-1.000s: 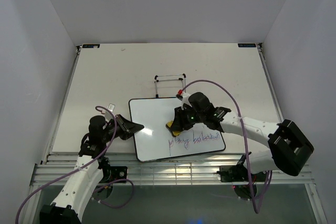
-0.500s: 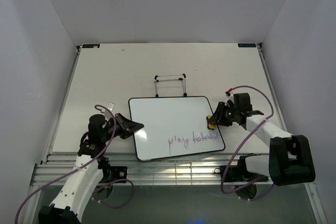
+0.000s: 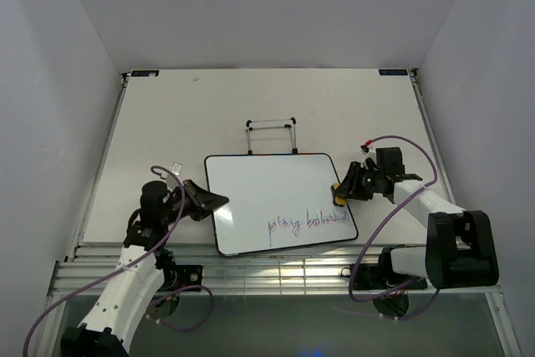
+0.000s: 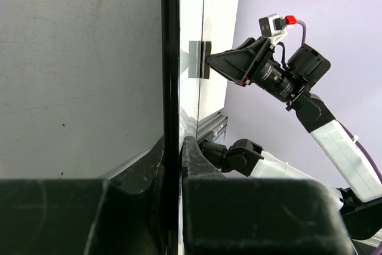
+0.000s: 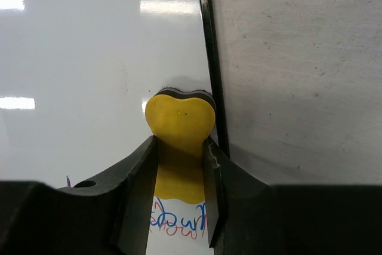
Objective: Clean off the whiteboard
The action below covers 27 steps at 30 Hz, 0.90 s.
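Your right claw (image 5: pixel 179 143) is pinching the yellow eraser (image 5: pixel 179 117), a heart-shaped pad, with its face resting on the whiteboard (image 5: pixel 89 58) just inside the black frame at the board's right edge. The whiteboard (image 3: pixel 267 194) lies tilted in the lower middle of the top view, and the purple-blue handwriting (image 3: pixel 308 221) runs along its lower right, just below and to the left of the pad. To do this stroke well, I would keep the pad flat and pressed down, drop it onto the words and sweep left in overlapping passes, staying inside the frame. Your left claw (image 3: pixel 213 201) is clamped on the board's left edge, which should stop it sliding. Your right arm reaches in from the lower right, elbow tucked, wrist pointing left; your left arm rises from the lower left, wrist pointing right.
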### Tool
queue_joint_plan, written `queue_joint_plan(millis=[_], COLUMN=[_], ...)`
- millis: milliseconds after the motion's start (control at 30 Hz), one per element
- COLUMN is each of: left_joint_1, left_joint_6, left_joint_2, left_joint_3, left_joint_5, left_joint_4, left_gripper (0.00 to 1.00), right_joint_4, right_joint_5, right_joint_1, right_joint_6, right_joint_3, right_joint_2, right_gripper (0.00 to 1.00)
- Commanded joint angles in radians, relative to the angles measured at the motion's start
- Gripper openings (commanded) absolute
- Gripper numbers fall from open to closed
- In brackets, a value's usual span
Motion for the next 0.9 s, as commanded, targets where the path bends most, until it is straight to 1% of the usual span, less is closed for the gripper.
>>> queue_joint_plan(millis=[0, 33, 100, 133, 233, 267, 333, 400, 500, 567, 600, 633, 700, 733, 833, 867], left_joint_1=[0.009, 0.011, 0.009, 0.011, 0.009, 0.009, 0.009, 0.009, 0.009, 0.009, 0.009, 0.009, 0.009, 0.009, 0.011, 0.011], left_joint_6=[0.066, 0.064, 0.063, 0.066, 0.078, 0.081, 0.076, 0.069, 0.07, 0.069, 0.063, 0.06, 0.053, 0.05, 0.046, 0.044], left_joint_2=[0.037, 0.045, 0.076, 0.088, 0.114, 0.116, 0.096, 0.077, 0.038, 0.016, 0.011, 0.005, -0.001, -0.001, -0.005, -0.007], left_joint_3=[-0.003, -0.012, -0.016, -0.014, -0.002, 0.004, 0.007, 0.015, 0.033, 0.04, 0.041, 0.046, 0.049, 0.05, 0.047, 0.047], left_joint_5=[-0.1, -0.086, -0.069, -0.062, -0.036, -0.033, -0.034, -0.054, -0.091, -0.126, -0.134, -0.153, -0.17, -0.184, -0.2, -0.201], left_joint_4=[-0.016, -0.001, 0.036, 0.044, 0.059, 0.059, 0.048, 0.021, -0.042, -0.071, -0.079, -0.088, -0.106, -0.113, -0.125, -0.122], left_gripper=[0.0, 0.0, 0.0, 0.0, 0.0, 0.0, 0.0, 0.0, 0.0, 0.0, 0.0, 0.0, 0.0, 0.0, 0.0, 0.0], right_joint_4=[-0.009, -0.005, 0.01, 0.016, 0.047, 0.047, 0.038, 0.028, 0.03, 0.03, 0.028, 0.021, 0.012, 0.007, -0.018, -0.025], right_joint_5=[-0.062, -0.059, -0.033, -0.017, 0.014, 0.026, 0.034, 0.078, 0.061, 0.063, 0.064, 0.061, 0.054, 0.058, 0.055, 0.034], right_joint_1=[0.054, 0.127, 0.213, 0.305, 0.443, 0.459, 0.467, 0.452, 0.365, 0.285, 0.251, 0.184, 0.115, 0.055, -0.007, -0.007], right_joint_6=[-0.006, 0.001, 0.033, 0.047, 0.082, 0.085, 0.082, 0.07, 0.048, 0.022, 0.016, 0.001, -0.013, -0.021, -0.05, -0.058], right_joint_3=[0.015, 0.049, 0.09, 0.134, 0.204, 0.245, 0.271, 0.273, 0.21, 0.17, 0.126, 0.104, 0.048, 0.034, 0.008, 0.008], right_joint_2=[0.009, 0.017, 0.051, 0.063, 0.128, 0.147, 0.198, 0.223, 0.238, 0.232, 0.22, 0.211, 0.168, 0.154, 0.114, 0.106], right_gripper=[0.11, 0.11, 0.12, 0.12, 0.12, 0.12, 0.12, 0.12, 0.12, 0.12, 0.12, 0.12, 0.12, 0.12, 0.12, 0.12])
